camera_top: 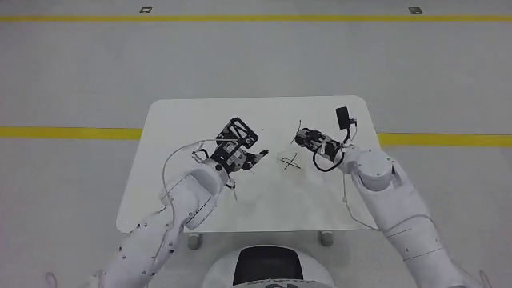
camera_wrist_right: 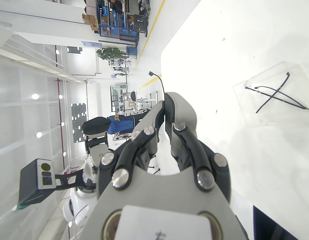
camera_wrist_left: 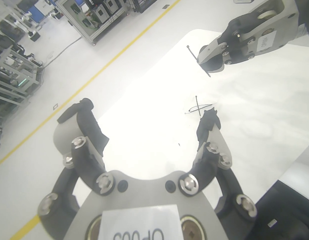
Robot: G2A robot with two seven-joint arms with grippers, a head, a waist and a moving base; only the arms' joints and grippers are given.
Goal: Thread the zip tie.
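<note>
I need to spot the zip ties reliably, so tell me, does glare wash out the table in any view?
Left wrist view: table glares white near the open left gripper, but the crossed ties read dark and legible. Right wrist view: similar glare; the right gripper holds a tie that shows against the room. Top view: even light, no glare.

We see a white table (camera_top: 192,116) with rounded corners on a pale floor. Two yellow lines (camera_top: 240,18) cross the floor, one far off and the other meeting the table at its left and right sides. The left gripper (camera_top: 254,146) is left of centre, fingers spread, pointing right. The right gripper (camera_top: 299,138) is right of centre, pointing left, and a thin zip tie (camera_top: 300,126) sticks out of it toward the far side. Between them, slightly nearer, lie two crossed zip ties (camera_top: 290,161).
</note>
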